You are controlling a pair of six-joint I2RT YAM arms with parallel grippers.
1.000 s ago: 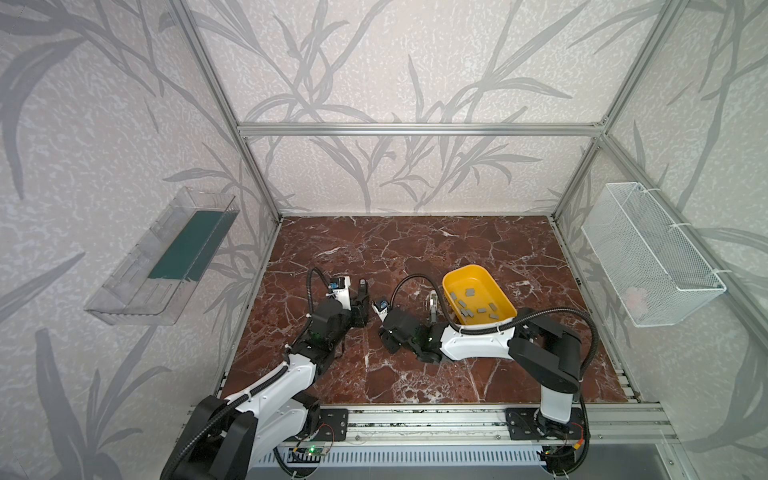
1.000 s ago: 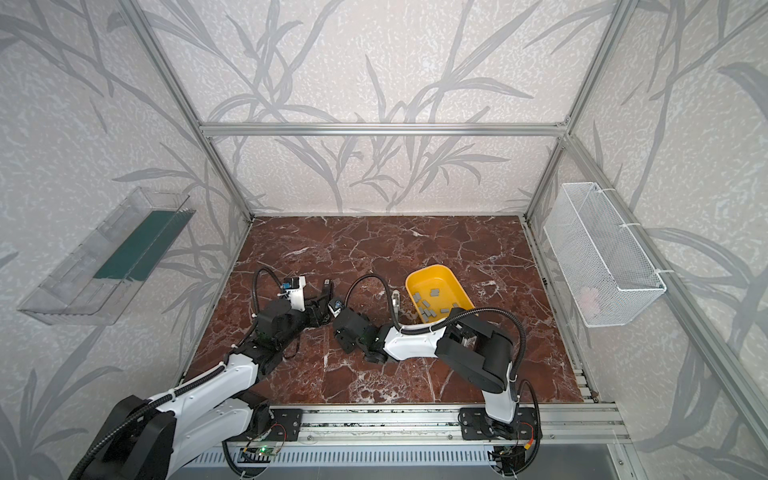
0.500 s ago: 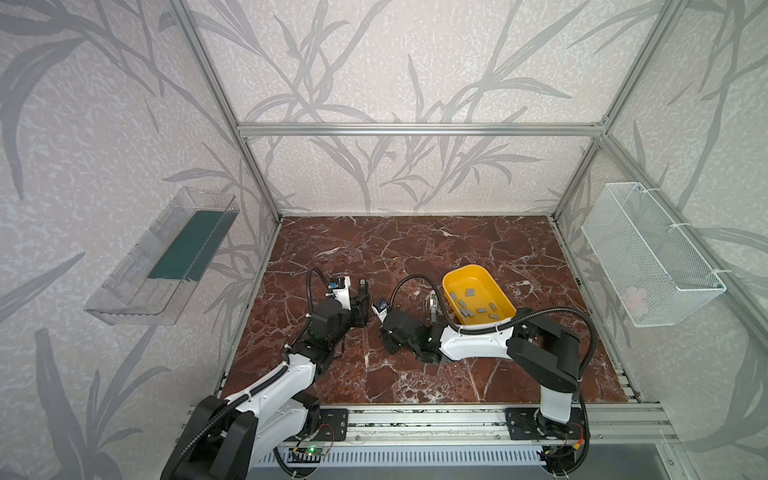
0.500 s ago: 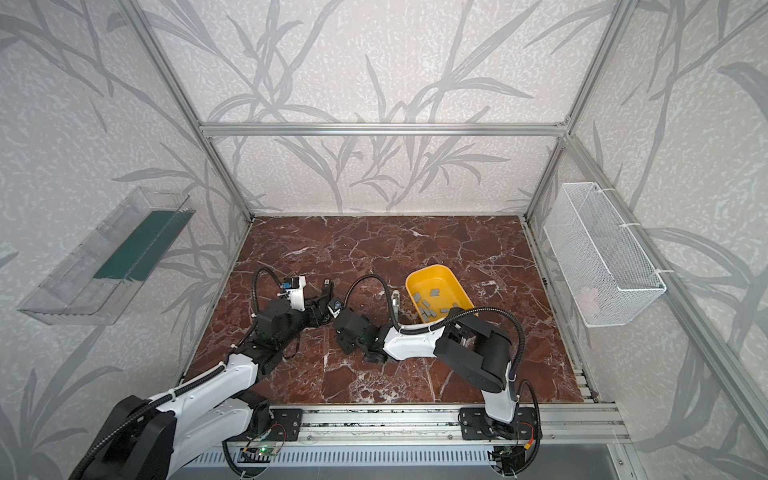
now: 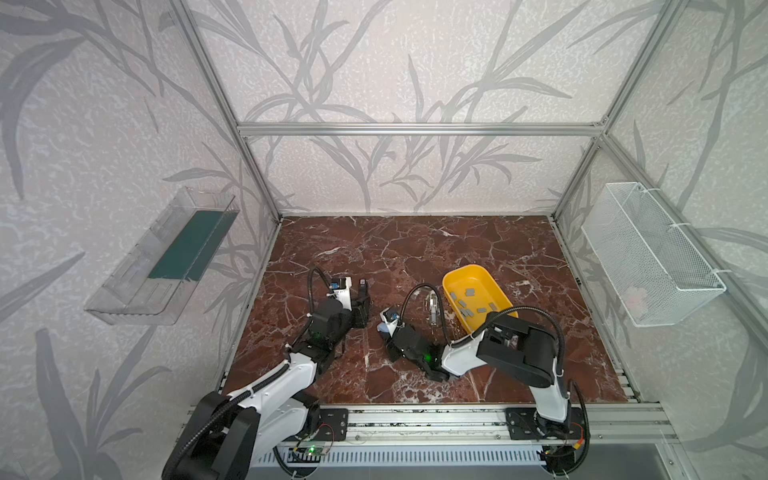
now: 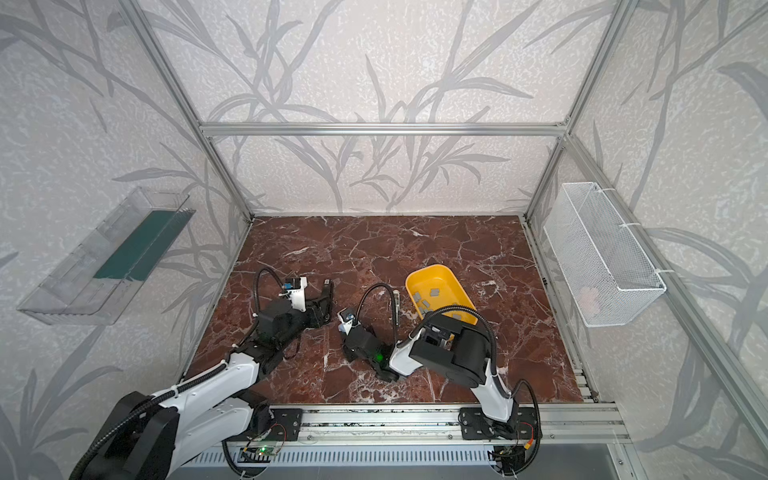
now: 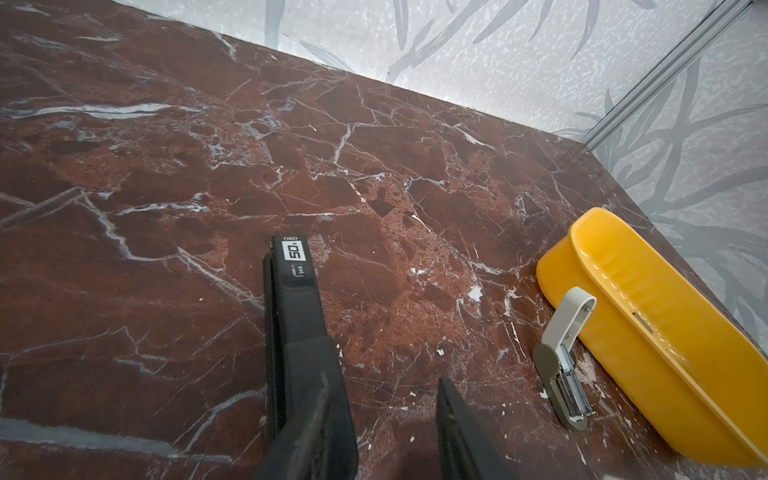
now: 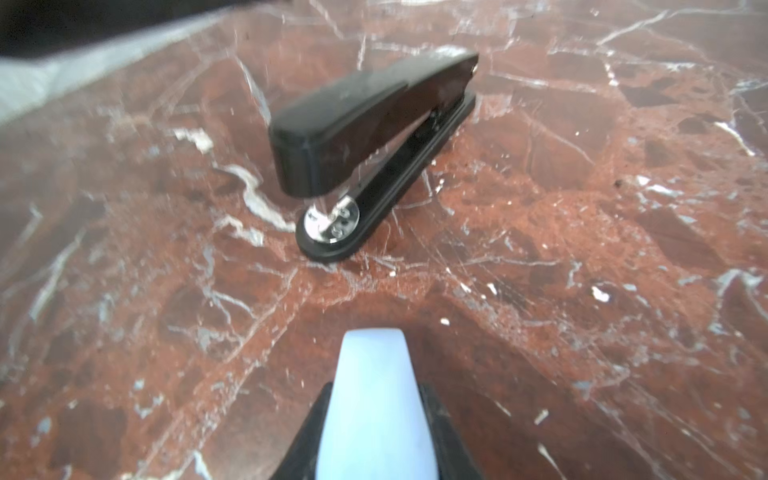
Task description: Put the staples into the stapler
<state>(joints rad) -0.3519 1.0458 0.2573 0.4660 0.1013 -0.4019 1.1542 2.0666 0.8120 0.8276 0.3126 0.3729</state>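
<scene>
Evidently staged for loading: left gripper (image 7: 382,378) part-open, empty, poised over black plastic stapler (image 7: 295,299); right gripper (image 8: 374,399) clamped on pale rounded piece (image 8: 374,361); small grey metal staples (image 5: 470,292) kept in yellow plastic tray (image 5: 484,282).

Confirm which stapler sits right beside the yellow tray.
The small beige stapler, lying close beside the yellow tray, along its outer wall. The longer black stapler lies well apart from it.
</scene>
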